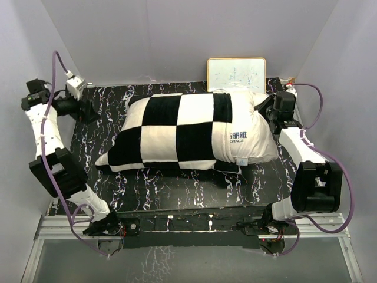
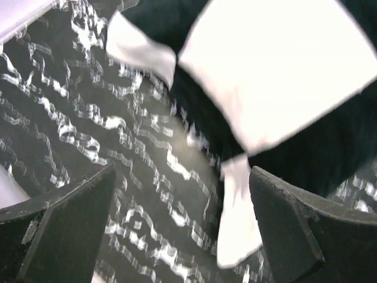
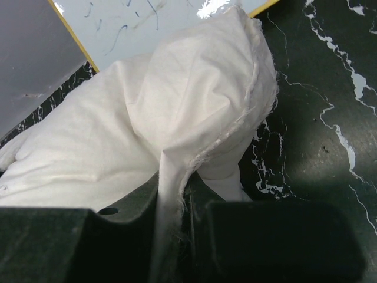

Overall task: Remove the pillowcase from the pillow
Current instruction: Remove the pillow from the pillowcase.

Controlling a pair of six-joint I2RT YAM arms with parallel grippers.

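The black and cream checkered pillowcase [image 1: 177, 131] covers most of the white pillow [image 1: 250, 132], whose right end with printed logo sticks out. My right gripper [image 1: 266, 109] is shut on the pillow's seam edge [image 3: 171, 194] at its far right corner. My left gripper [image 1: 88, 112] is open and empty, off the pillowcase's left end. In the left wrist view the pillowcase's corner [image 2: 238, 218] lies between the two fingers [image 2: 70, 230], over the marbled table.
A small whiteboard [image 1: 236, 75] with a yellow frame leans on the back wall behind the pillow. The table [image 1: 177, 188] has a black marbled top. White walls close in the left, right and back sides.
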